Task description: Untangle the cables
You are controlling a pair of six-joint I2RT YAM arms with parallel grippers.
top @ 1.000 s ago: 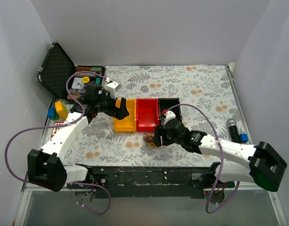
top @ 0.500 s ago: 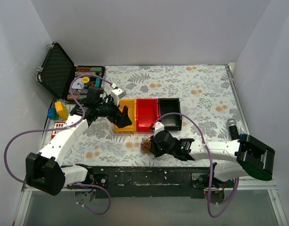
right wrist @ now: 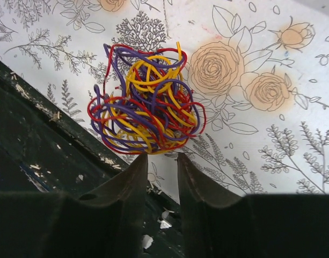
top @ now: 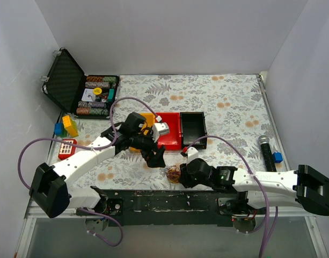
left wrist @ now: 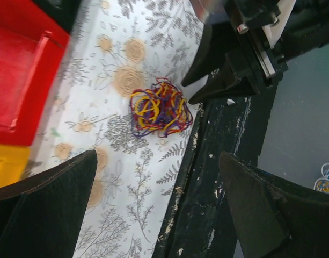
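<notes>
Item one: the cables (right wrist: 145, 105), a single tight tangle of yellow, red and purple strands. It lies on the flowered bench (top: 228, 102) at its near edge, just beside the black front rail (top: 153, 198) and in front of the red tray (top: 172, 134). My right jaws sit low at the tangle's near side, parted by a narrow slit with nothing between them; whether the tips touch a strand I cannot tell. My left jaws are released, spread wide and grasping nothing, near the tangle on its tray side. Also present: a black tray (top: 192, 128) beside the red one, a yellow tray (top: 148, 117) partly under my left arm, an open black case (top: 65, 80) at far left, and a microphone (top: 265, 146) at right.
</notes>
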